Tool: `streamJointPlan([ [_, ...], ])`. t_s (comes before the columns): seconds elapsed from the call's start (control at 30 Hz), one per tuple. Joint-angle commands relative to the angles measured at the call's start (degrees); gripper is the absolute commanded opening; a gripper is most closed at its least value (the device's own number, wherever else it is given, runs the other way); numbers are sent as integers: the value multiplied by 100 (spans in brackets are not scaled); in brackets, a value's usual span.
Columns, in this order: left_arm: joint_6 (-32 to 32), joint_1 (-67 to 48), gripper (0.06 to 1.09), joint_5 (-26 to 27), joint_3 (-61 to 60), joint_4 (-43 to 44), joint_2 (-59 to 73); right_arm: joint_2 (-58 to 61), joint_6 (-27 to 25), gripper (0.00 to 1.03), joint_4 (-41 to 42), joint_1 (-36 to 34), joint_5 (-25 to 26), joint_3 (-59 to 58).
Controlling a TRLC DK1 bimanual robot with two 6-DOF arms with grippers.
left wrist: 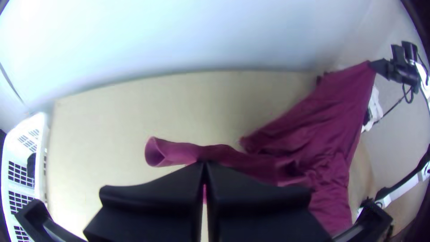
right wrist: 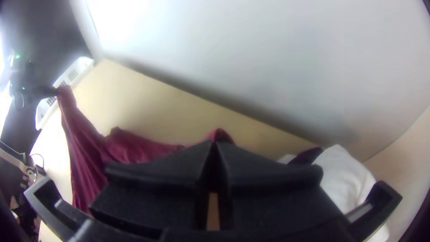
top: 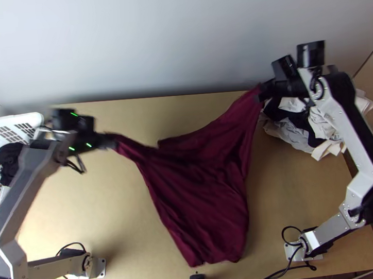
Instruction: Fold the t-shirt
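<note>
Jaws of the left gripper (top: pixel 112 140) pinch the dark red t-shirt (top: pixel 201 190) near a tube-like end, and those of the right gripper (top: pixel 262 93) are closed on its opposite upper corner. From both jaws it droops in loose folds toward the table's (top: pixel 104 213) near edge, with heaped clothes (top: pixel 288 134) just beside the right jaws.

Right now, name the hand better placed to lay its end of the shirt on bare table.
Probably the left hand: it grips its end over open wooden table, while the right hand holds the maroon shirt beside the clothes pile.
</note>
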Motion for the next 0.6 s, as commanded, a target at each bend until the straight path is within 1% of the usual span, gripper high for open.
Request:
streamJointPlan([
  [0.0,-109,857,9,1,1651,-361,-215,-331,13,3,-187,32,191,907],
  [0.13,-267,1156,9,1,2583,-431,-197,-383,-23,3,-354,50,358,1610],
  [0.23,-425,1428,9,-8,3286,-423,-145,-401,-137,3,-521,217,534,2181],
  [0.33,-601,1753,9,-8,3831,-352,-110,-480,-348,3,-592,595,851,2507],
  [0.43,-768,2070,9,-8,4121,-185,-127,-630,-585,3,-583,1069,1167,2524],
  [0.57,-1146,2571,9,-17,4613,70,-162,-770,-743,3,-354,1623,1545,2515],
])
